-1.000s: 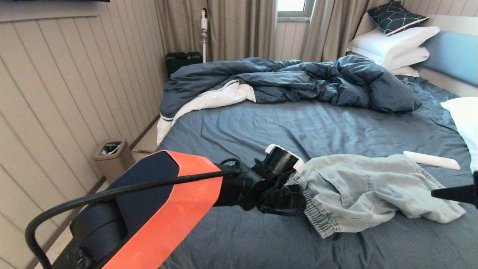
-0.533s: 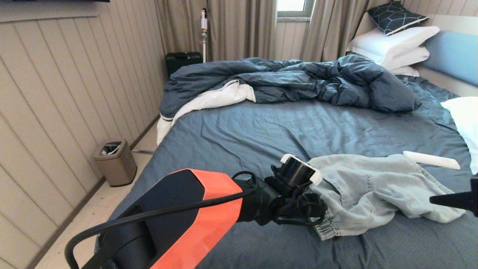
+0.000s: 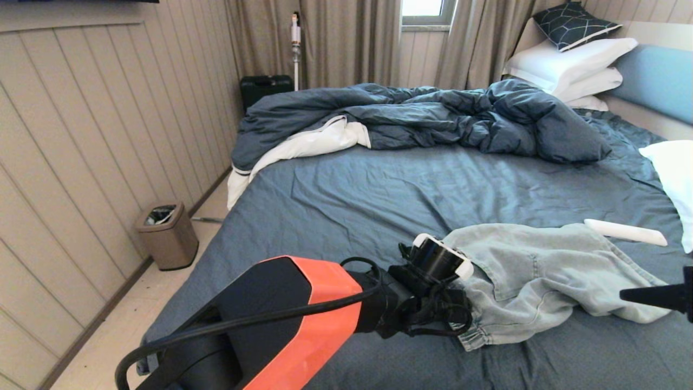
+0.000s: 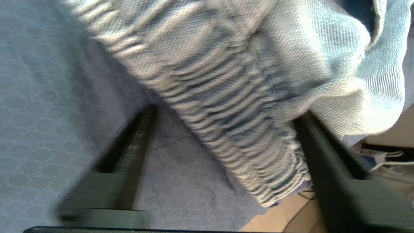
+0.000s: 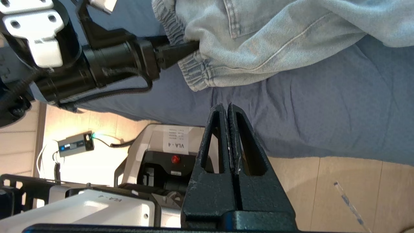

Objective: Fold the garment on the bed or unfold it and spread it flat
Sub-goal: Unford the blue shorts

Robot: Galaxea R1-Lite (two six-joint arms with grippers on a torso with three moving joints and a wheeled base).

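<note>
Near the bed's (image 3: 379, 184) front edge, the shorts' (image 3: 547, 271) waistband lies between the left hand's (image 4: 223, 142) spread fingers; the right hand (image 5: 228, 110) hovers pressed together.

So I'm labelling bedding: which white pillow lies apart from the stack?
The white pillow on the sheet at the right edge; the other pillows are stacked against the headboard.

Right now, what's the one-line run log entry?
left tool: open, astride shorts waistband | right tool: shut, idle near bed edge | shorts: crumpled
</note>
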